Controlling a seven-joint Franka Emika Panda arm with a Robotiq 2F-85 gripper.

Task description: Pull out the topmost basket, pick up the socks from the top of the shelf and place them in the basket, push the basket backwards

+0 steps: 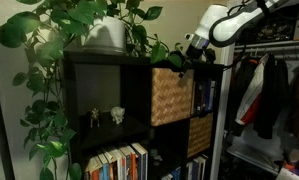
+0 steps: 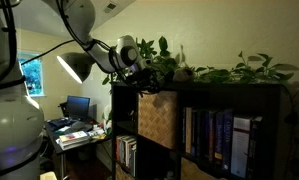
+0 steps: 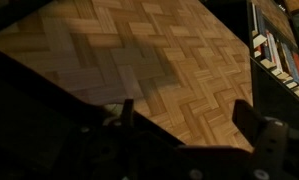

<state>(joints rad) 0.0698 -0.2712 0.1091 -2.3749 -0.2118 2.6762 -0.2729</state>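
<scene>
— Where's the topmost basket (image 1: 171, 96)?
— In the top row of the shelf (image 1: 104, 90), its woven front facing outward (it's cube-like, so no long axis shows). Books (image 1: 205, 95) stand at its 3 o'clock.
— And the gripper (image 1: 184, 55)?
— At the basket's 1 o'clock, fingers (image 3: 251, 120) spread wide.

A pale wall (image 2: 224, 30) behind — a bright window (image 2: 31, 72), a desk (image 2: 74, 135) with monitor (image 2: 79, 104); clothes (image 1: 264, 90) hang on a rack.

no lettering on the books (image 2: 211, 135) or elsewhere is legible.
</scene>
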